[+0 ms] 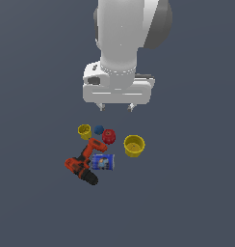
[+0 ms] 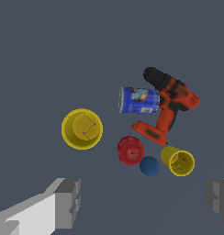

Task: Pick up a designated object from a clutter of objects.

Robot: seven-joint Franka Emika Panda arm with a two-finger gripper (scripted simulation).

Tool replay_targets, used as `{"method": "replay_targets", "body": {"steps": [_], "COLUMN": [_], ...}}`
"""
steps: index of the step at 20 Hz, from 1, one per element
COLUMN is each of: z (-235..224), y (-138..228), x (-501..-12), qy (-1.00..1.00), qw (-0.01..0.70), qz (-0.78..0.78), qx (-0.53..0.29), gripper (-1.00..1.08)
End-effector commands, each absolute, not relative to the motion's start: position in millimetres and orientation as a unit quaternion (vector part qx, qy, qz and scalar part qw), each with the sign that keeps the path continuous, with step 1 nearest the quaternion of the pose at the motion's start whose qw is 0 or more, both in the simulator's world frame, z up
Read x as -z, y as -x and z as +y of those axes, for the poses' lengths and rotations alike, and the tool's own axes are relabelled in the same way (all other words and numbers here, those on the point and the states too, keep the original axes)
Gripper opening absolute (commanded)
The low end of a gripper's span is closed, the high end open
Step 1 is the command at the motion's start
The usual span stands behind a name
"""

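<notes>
The designated object, a larger plain yellow cup [image 1: 134,145] [image 2: 82,129], stands upright and open-topped at the exterior view's right edge of the clutter. The clutter holds an orange-and-black power drill [image 1: 84,164] [image 2: 168,105], a blue labelled can [image 1: 102,162] [image 2: 139,100] lying on its side, a red apple [image 1: 109,136] [image 2: 131,150], a tiny blue piece [image 1: 98,130] [image 2: 149,165] and a small yellow cup [image 1: 84,131] [image 2: 178,160]. My gripper [image 1: 116,107] [image 2: 143,202] hangs open well above the floor, behind the group, touching nothing. Its fingers [image 2: 68,202] stand wide apart.
Everything rests on a plain dark grey floor [image 1: 187,202]. The arm's white body [image 1: 124,43] rises above the gripper. The red apple sits a short gap from the larger yellow cup, on the side toward the drill.
</notes>
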State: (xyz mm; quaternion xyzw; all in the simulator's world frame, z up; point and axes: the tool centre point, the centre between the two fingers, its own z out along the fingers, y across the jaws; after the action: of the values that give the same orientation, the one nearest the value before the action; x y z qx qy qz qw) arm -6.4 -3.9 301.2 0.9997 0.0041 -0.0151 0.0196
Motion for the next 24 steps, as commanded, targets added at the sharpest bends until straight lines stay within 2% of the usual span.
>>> {"method": "replay_targets", "body": {"steps": [1,13,24], "z": [-4,-2,4], "y": [6,0,3], "x": [-301,-308,-265], "qy": [-1.000,-1.000,-0.995], "qw": [0.020,0.012,-0.042], "qz": [0.004,0.000,-0.076], "qx": [0.015,0.002,0.051], "gripper": [0.28,0.28,0.28]}}
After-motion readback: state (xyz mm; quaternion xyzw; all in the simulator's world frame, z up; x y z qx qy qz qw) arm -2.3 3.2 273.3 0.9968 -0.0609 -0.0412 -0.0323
